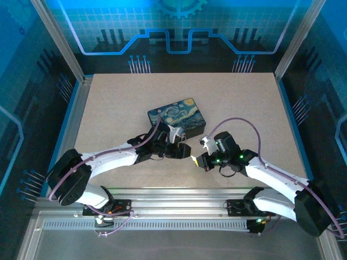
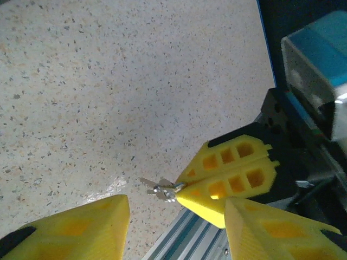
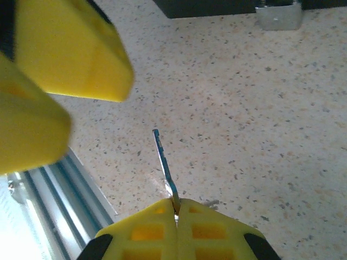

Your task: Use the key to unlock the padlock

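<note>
The right gripper (image 3: pixel 176 203) has its jaws pressed flat together on the key (image 3: pixel 164 160). They pinch it at one end, so the thin silvery blade stands straight out ahead of the tips, leaning slightly left. A small glint of metal, perhaps a ring, pokes out just right of the pinch.

Ahead and to the left of those closed jaws are the two yellow fingers (image 3: pixel 76 54) of the left gripper (image 2: pixel 176 208). They are close to the blade's free end but clear of it. In the left wrist view these jaws stand apart with nothing between the pads. The right gripper's joined tips and the key (image 2: pixel 162 189) sit just beyond the gap, roughly on its centre line.

Under both sets of jaws lies the speckled table (image 3: pixel 260 108). An aluminium rail (image 3: pixel 70 189) runs along its near edge, left of the right jaws.

Well ahead of the key tip is the bottom edge of the black box (image 1: pixel 178 116) with its swirly blue painted lid. A small grey metal piece (image 3: pixel 277 15) sits against that edge. It is cut off by the frame, so whether it is a hasp or part of a lock is unclear.
</note>
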Tool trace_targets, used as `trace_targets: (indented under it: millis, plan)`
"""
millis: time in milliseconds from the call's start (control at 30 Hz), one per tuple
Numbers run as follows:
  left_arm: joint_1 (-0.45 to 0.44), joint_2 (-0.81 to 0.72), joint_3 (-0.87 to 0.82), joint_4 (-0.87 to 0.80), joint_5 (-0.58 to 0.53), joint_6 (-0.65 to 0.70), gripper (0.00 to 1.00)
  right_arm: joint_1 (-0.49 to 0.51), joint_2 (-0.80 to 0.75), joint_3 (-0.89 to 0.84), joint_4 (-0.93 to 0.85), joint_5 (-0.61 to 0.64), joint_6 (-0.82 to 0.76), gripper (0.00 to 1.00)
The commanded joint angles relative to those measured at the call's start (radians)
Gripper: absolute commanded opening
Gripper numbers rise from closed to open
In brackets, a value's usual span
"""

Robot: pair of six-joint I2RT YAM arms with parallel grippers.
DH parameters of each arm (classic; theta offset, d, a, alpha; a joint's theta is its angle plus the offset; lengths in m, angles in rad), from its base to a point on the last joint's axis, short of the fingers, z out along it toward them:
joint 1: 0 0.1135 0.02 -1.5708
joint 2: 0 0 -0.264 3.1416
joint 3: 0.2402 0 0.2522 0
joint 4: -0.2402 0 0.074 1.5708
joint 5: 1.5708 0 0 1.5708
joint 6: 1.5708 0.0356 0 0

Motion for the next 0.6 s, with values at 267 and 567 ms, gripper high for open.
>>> trace_targets:
  millis: [267,567]
  plan:
    - [0.005,0.016,-0.025,0.063,0.061,0.052,0.42,-0.016,0.049,0.076,0.009,-0.138,-0.030,0.03]
    - [0.013,-0.002,-0.052,0.064,0.068,0.058,0.37,-0.053,0.087,0.077,0.064,-0.207,0.000,0.03]
